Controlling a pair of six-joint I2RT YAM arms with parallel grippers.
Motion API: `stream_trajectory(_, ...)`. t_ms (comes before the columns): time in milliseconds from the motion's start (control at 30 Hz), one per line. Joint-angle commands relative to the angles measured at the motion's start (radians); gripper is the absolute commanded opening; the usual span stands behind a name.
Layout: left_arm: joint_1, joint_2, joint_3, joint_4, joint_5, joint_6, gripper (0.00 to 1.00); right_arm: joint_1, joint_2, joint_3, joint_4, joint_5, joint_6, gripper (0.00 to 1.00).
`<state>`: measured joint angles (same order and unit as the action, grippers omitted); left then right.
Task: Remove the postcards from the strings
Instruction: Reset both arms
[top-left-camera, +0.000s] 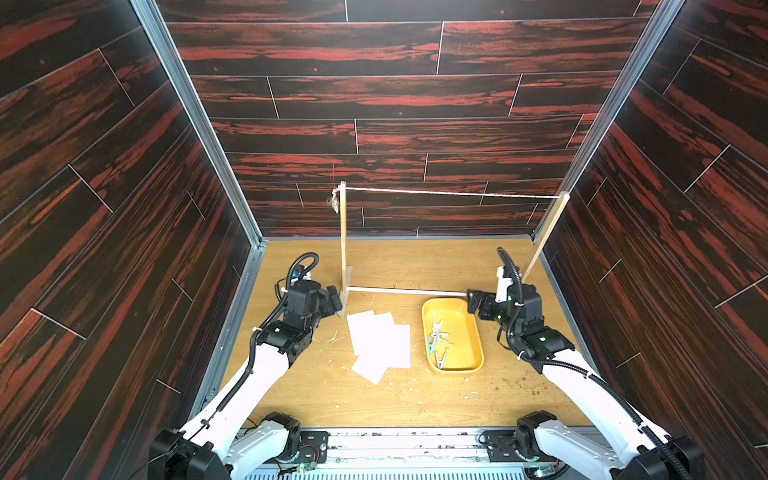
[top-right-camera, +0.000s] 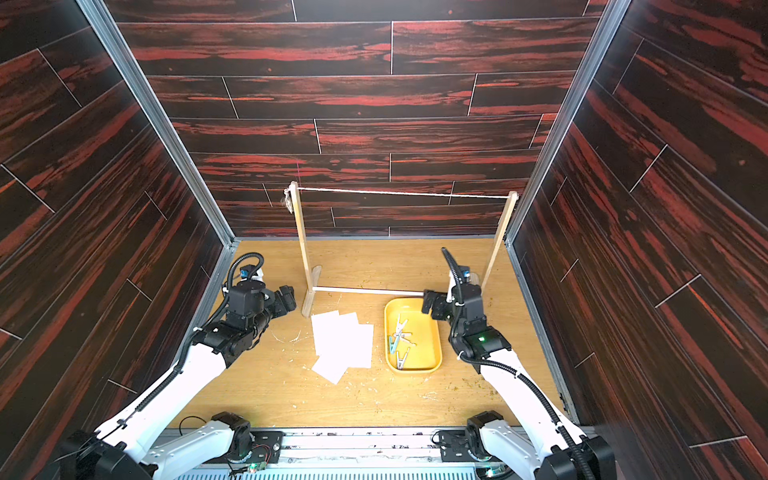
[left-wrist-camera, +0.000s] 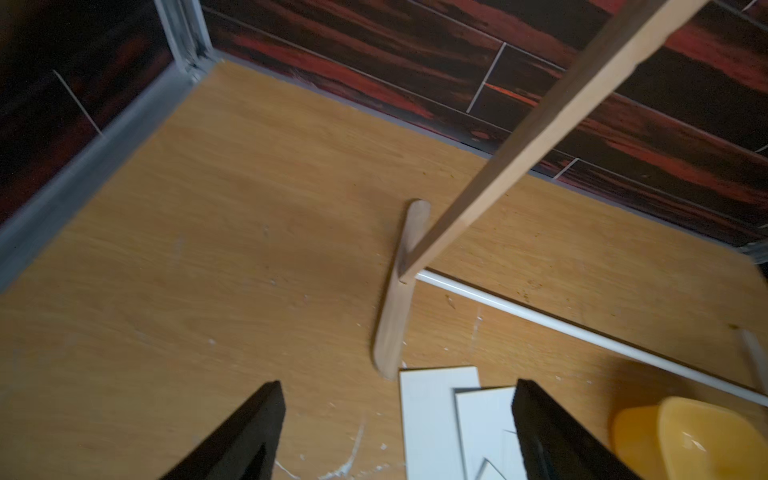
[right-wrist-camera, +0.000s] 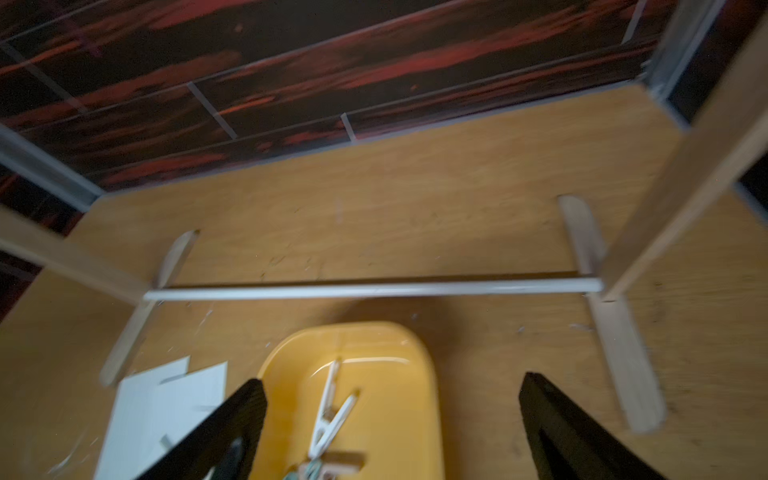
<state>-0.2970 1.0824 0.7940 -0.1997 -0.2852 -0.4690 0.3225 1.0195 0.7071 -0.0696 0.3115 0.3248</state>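
1. Nearest us, the postcards (top-left-camera: 380, 343) lie flat on the table (top-left-camera: 316, 399) in an overlapping pile, white and blank.
2. Just beside the pile, to its right, we note a yellow tray (top-left-camera: 457, 370) holding several clothespins (top-left-camera: 436, 334).
3. The left gripper (left-wrist-camera: 397, 388) hovers by the base of the left post (top-left-camera: 343, 232), at the pile's far left corner. Its jaws stand well apart, gripping nothing.
4. The right gripper (right-wrist-camera: 392, 380) hangs over the tray's far end. Its jaws stand wide apart and empty.
5. Behind both, a white rod (top-left-camera: 407, 292) joins the stand's feet.
6. Farthest, the string (top-left-camera: 453, 193) runs taut from the left post to the right post (top-left-camera: 544, 237), with a frayed knot at its left end. The postcards lie well apart from it.
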Motion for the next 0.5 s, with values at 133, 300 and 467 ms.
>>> stream_trajectory(133,0.118,0.065,-0.085,0.203,-0.251,0.14,1.0,-0.045,0.059,-0.214,0.501,0.449,-0.247,0.99)
stream_trajectory(300,0.199,0.18,-0.177,0.403,-0.32,0.221,1.0,-0.088,0.202,-0.321,0.777,0.516,-0.344,0.99)
stream_trajectory(467,0.238,0.325,-0.221,0.568,-0.388,0.281,1.0,-0.105,0.32,-0.394,1.034,0.487,-0.364,0.99)
